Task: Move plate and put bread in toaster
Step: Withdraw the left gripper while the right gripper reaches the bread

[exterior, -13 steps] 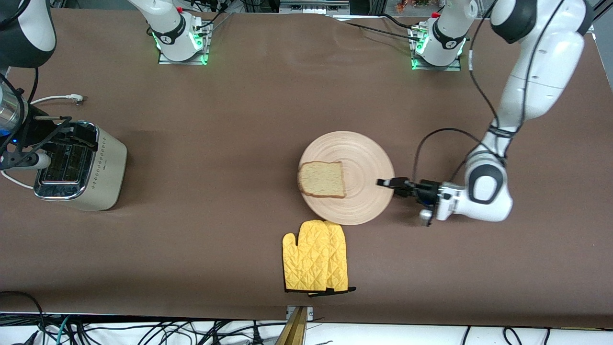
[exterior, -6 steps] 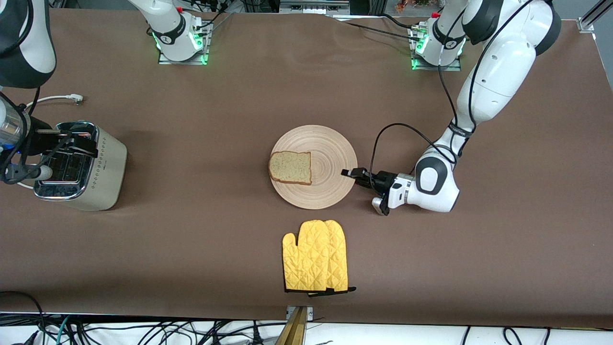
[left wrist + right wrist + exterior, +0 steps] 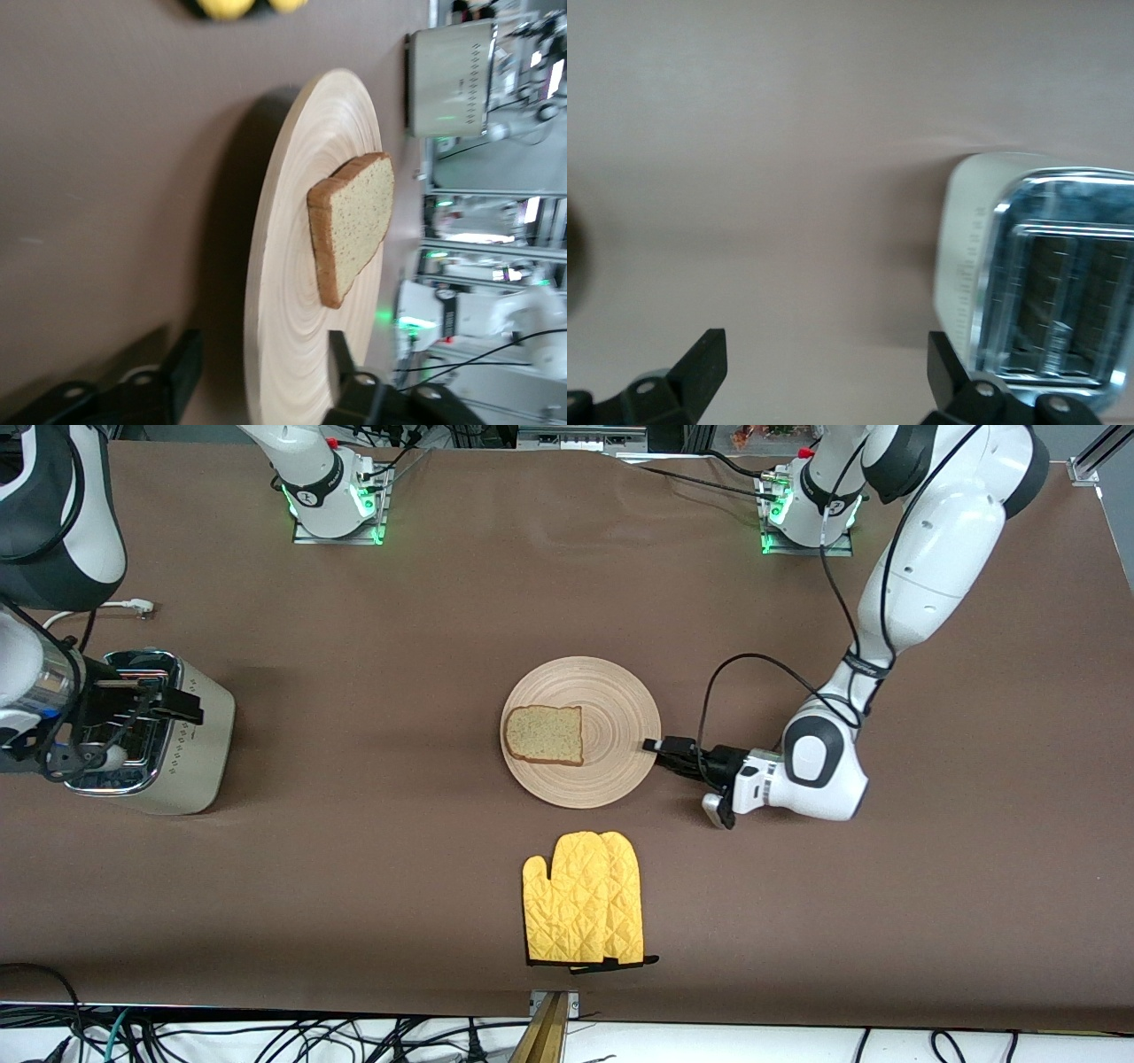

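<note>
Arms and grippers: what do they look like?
Both arms have glossy white shells with dark grey joint bands; green lights glow at the bases. The left gripper is black on a white wrist, a black cable looping above it. The right gripper is black, with wedge-shaped jaws.

Ring-grained wooden plate [image 3: 611, 691], chrome-topped glossy toaster [image 3: 190, 753], quilted cloth mitt [image 3: 580, 908].

No legible text or labels anywhere.
</note>
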